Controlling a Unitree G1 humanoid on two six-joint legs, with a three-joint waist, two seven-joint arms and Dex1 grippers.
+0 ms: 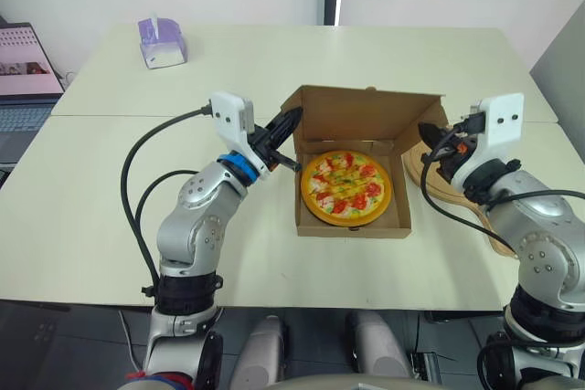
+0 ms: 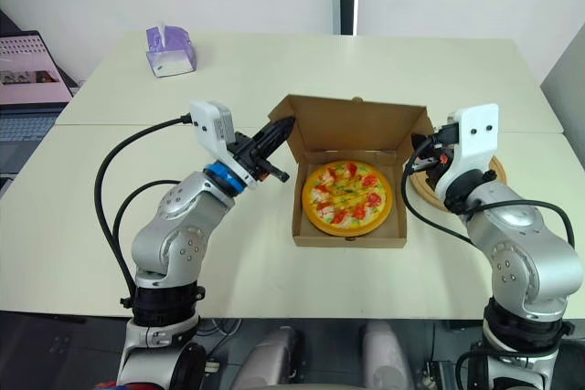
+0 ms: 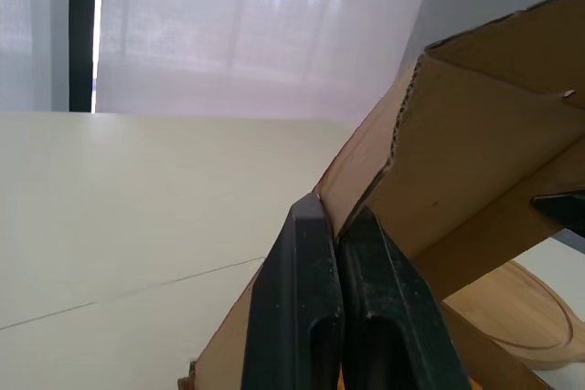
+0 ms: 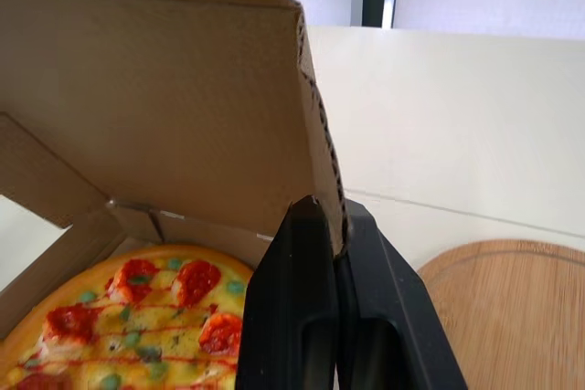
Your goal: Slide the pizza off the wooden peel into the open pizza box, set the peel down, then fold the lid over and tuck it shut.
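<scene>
**A:** The pizza [image 1: 346,187] is home, lying flat inside the pizza box [image 1: 352,228], and the peel [image 4: 512,308] is down on the surface [image 1: 110,189] just to the right of the box.

**B:** So it all comes down to the lid. How does it stand?

**A:** The lid [image 1: 366,114] stands nearly upright off the box's far wall. Its long edge runs left to right, straight across between the two arms.

**B:** And the grips?

**A:** The left gripper [image 3: 336,221] is pinched tight on the lid's left side edge, up near the top corner, with cardboard between its fingers. The right gripper [image 4: 331,212] is clamped the same way on the right side edge.

**B:** Neither arm nearer, then.

**A:** Dead even, one at each end. Both forearms reach forward and inward, with the wrists tipped up toward those corners.

**B:** Which way does it fold?

**A:** Toward the robot, I'd say, down over the pizza, with the hinge on the far side. Both ends would need to travel together or the panel will twist.
</scene>
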